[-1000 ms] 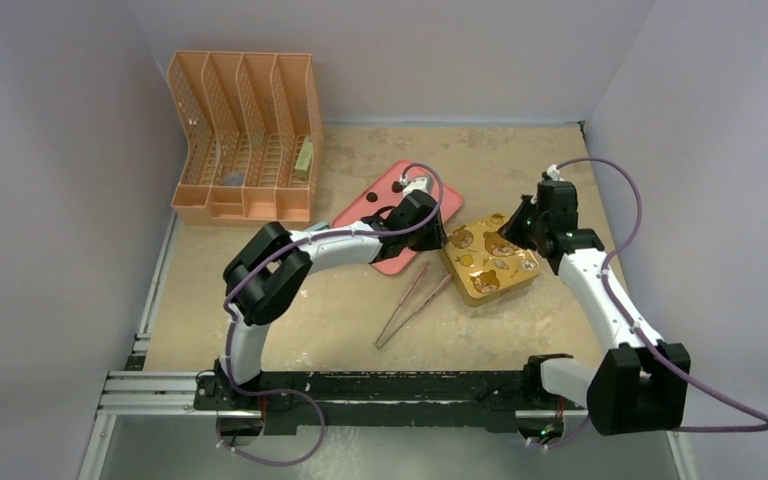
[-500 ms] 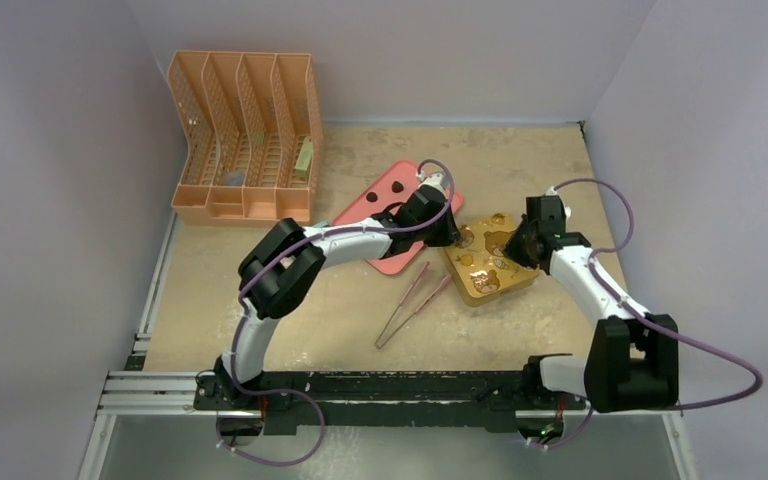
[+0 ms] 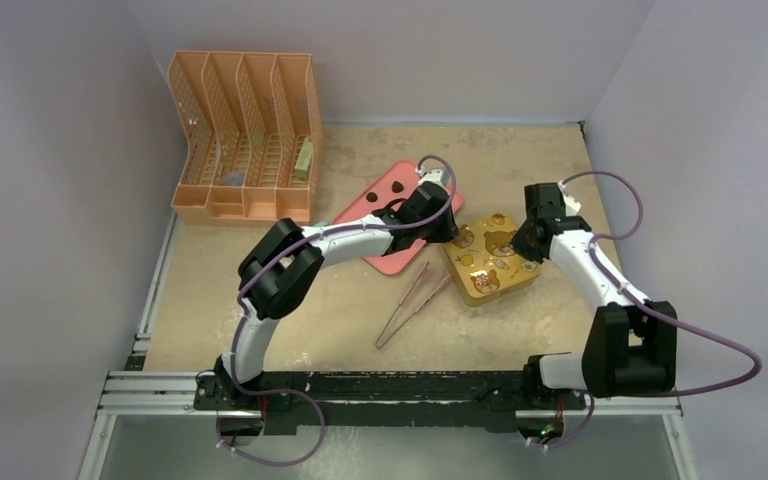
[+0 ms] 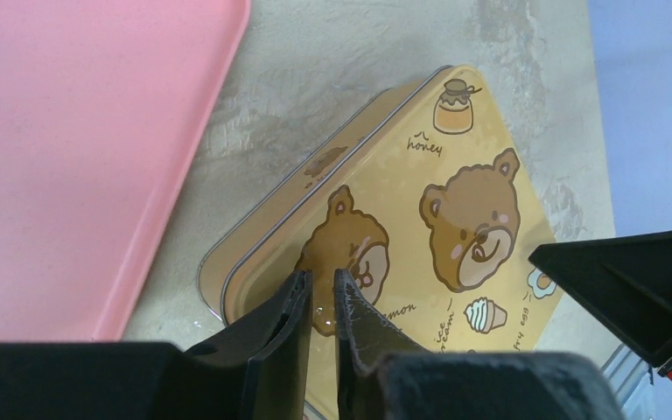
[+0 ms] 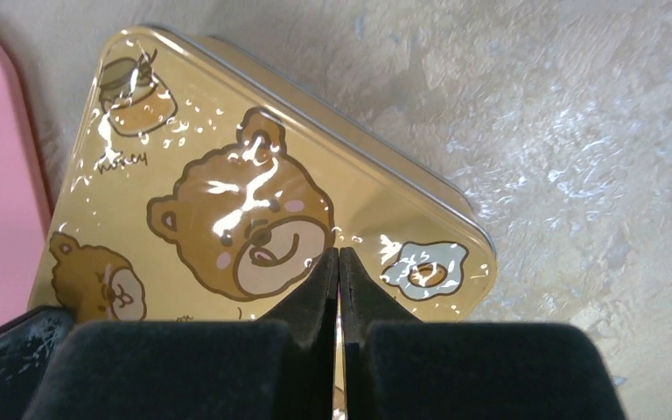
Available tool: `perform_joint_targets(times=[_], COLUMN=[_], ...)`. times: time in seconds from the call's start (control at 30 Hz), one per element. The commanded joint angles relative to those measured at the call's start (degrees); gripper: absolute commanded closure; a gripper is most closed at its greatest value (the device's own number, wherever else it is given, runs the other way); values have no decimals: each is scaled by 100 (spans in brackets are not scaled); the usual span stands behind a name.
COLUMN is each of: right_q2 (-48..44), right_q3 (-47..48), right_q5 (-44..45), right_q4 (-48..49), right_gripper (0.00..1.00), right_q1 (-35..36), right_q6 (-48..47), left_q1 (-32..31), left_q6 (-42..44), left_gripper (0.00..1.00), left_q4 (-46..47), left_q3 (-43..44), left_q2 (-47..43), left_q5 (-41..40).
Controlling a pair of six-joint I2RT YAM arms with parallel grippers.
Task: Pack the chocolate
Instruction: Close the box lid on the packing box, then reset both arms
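Observation:
The gold tin (image 3: 490, 272) with cartoon bears lies right of centre with its lid on, so nothing inside it shows. Two dark pieces of chocolate (image 3: 397, 186) lie on the pink tray (image 3: 358, 211). My left gripper (image 3: 447, 232) is at the tin's left corner. In the left wrist view its tips (image 4: 319, 276) sit over the bear lid (image 4: 481, 157), open only a slit and empty. My right gripper (image 3: 522, 247) is shut and empty over the lid's right part (image 5: 192, 131), tips (image 5: 339, 252) beside the egg drawing.
Pink tweezers (image 3: 412, 300) lie on the table in front of the tray and tin. An orange slotted file rack (image 3: 245, 135) stands at the back left. Grey walls close in the table on three sides.
The left gripper shifted a little at the tin's left corner and narrowed. The right arm swung in and lowered its shut gripper onto the lid.

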Motion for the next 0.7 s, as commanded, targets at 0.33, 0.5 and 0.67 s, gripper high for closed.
perform_joint_targets(times=[0.33, 0.5, 0.67], right_q2=[-127, -1240, -2187], right_q3=[-393, -423, -441], right_q5=[294, -43, -1147], right_q4=[214, 313, 611], right_gripper=[100, 89, 56], right_q1=[-11, -10, -10], right_q6=[-507, -1078, -1380], left_q1=[67, 62, 66], left_q6=[245, 417, 512], left_gripper=[61, 38, 33], left_q4=[-577, -588, -899], left_q3=[-129, -515, -1010], left_q2=[-488, -1172, -2225], left_q5=[-622, -1219, -1964])
